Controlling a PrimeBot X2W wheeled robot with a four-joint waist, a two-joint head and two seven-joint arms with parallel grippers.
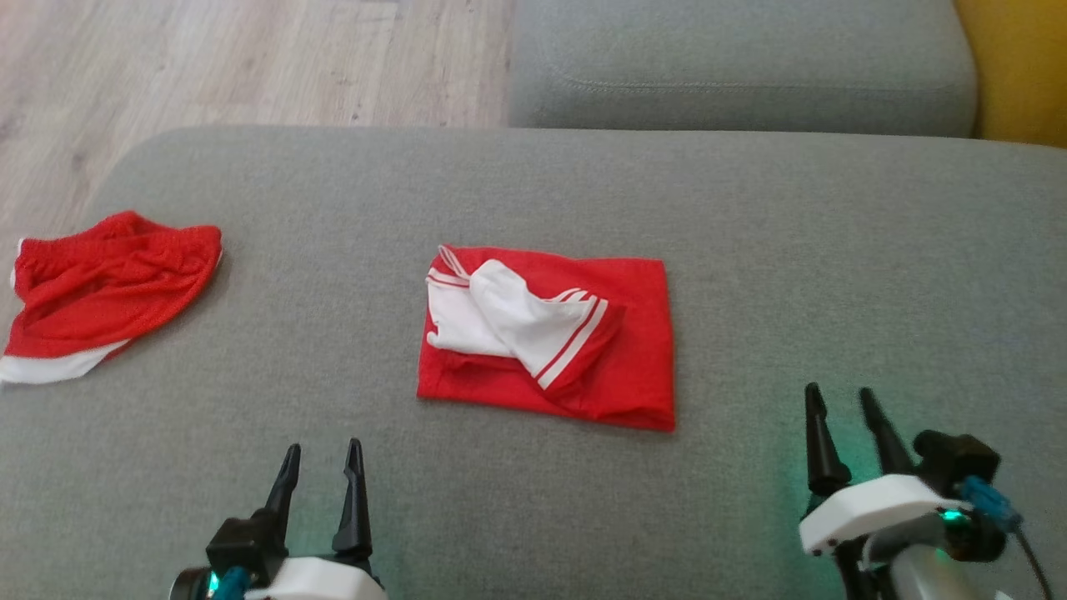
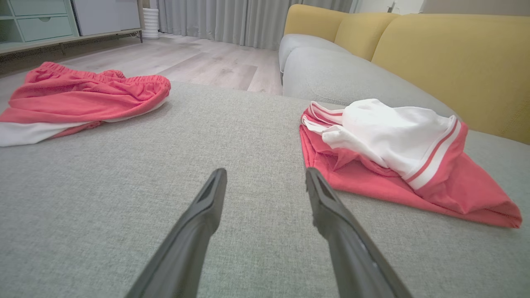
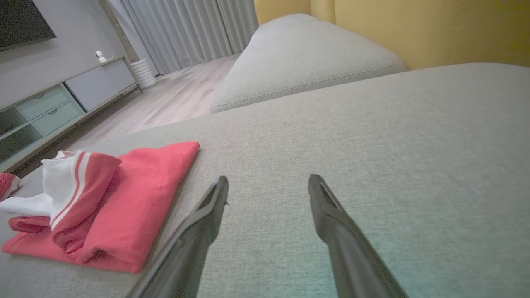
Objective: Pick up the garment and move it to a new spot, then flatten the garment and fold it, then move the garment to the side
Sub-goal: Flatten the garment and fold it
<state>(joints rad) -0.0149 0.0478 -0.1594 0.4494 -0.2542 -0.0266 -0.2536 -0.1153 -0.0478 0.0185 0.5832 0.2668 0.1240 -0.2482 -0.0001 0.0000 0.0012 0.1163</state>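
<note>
The garment (image 1: 617, 333) is a red top with white striped sleeves, lying folded into a rough rectangle in the middle of the grey sofa seat (image 1: 792, 217). From the left wrist it lies to the right as the folded garment (image 2: 393, 132), and from the right wrist to the left as the same garment (image 3: 145, 186). My left gripper (image 1: 323, 447) hovers open near the seat's front edge, left of and below the garment. My right gripper (image 1: 840, 390) stands open to the garment's lower right, apart from it. Both the left gripper (image 2: 266, 171) and the right gripper (image 3: 269, 178) hold nothing.
Red shorts (image 1: 108, 283) with a white band lie crumpled at the seat's left edge, also seen as shorts (image 2: 83, 95). A second grey cushion (image 1: 733, 67) lies beyond, with a yellow backrest (image 1: 1017, 67) at the right. Wooden floor (image 1: 250, 58) lies past the left corner.
</note>
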